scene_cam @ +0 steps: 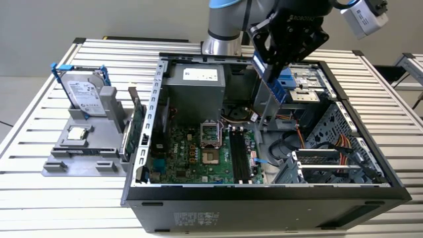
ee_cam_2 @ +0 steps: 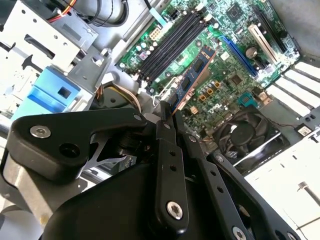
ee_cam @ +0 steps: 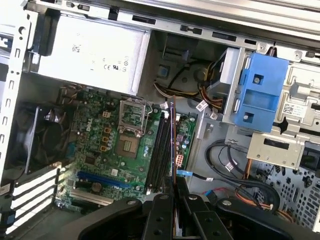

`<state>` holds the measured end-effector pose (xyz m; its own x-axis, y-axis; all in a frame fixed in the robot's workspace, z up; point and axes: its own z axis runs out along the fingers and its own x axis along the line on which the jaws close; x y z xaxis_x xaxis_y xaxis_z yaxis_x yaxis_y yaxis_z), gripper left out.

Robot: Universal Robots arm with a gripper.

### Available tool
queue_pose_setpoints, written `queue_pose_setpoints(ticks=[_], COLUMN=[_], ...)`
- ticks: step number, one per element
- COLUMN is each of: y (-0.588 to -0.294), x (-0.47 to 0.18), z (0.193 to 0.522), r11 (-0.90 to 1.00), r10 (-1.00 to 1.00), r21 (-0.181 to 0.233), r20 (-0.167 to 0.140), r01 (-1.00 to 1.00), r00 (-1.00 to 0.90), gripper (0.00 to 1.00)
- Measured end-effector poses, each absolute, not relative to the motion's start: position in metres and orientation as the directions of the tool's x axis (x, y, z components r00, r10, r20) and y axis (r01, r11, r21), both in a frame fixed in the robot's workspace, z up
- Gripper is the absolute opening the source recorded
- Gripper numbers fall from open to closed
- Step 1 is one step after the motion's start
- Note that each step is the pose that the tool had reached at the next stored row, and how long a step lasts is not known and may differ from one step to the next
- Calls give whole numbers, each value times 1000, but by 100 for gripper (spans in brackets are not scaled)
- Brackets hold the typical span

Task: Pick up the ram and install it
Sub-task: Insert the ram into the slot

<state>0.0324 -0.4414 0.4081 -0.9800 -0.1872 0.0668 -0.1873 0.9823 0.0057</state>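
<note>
**On the slatted table (scene_cam: 99, 49), an open computer case (scene_cam: 264, 196): ram (ee_cam_2: 194, 77) above the memory slots (ee_cam_2: 167, 47)**

At upper centre of the exterior view, we see the gripper (scene_cam: 266, 67) clenched on the ram. The stick's long axis runs from the fingertips toward the memory slots, not touching them.

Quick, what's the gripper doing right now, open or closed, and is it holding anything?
The gripper: jaws closed on the ram, holding it above the motherboard.
</note>
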Motion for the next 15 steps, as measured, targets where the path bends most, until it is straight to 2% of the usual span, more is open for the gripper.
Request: queue_pose_setpoints(ticks=[15], y=[-441], x=[32], z=[408], r11=[994], r10=[-111], r21=[6], r20=[67], r01=[-111], r00=[-992], gripper=[0])
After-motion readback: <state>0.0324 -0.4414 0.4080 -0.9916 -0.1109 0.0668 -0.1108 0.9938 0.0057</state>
